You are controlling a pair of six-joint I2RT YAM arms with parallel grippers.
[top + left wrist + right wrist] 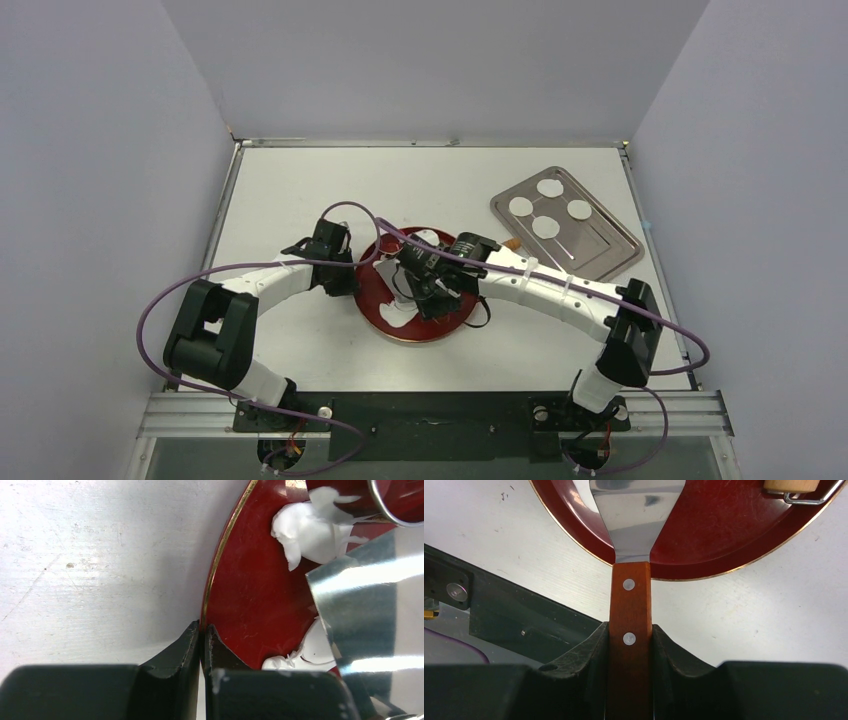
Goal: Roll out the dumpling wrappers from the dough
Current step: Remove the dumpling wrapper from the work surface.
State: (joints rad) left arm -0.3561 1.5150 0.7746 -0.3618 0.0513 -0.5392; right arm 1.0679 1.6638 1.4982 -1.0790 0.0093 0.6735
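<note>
1. Progress, judged from the layout: four small thin white round dumpling wrappers (550,187) lie apart on the rectangular silver metal tray (605,252) at the far right, so cutting looks largely done.
2. Ragged white dough (310,530) scraps lie on the round red gold-rimmed plate (250,580); gathering or re-rolling them seems to be the work left.
3. Left gripper (202,641) is pinched closed on the plate's rim.
4. Right gripper (630,640) clamps the wooden-handled steel spatula (630,580), whose blade reaches over the plate.
5. Scuffed pale tabletop (300,190); plain lavender walls (100,150) enclose it on three sides.
</note>
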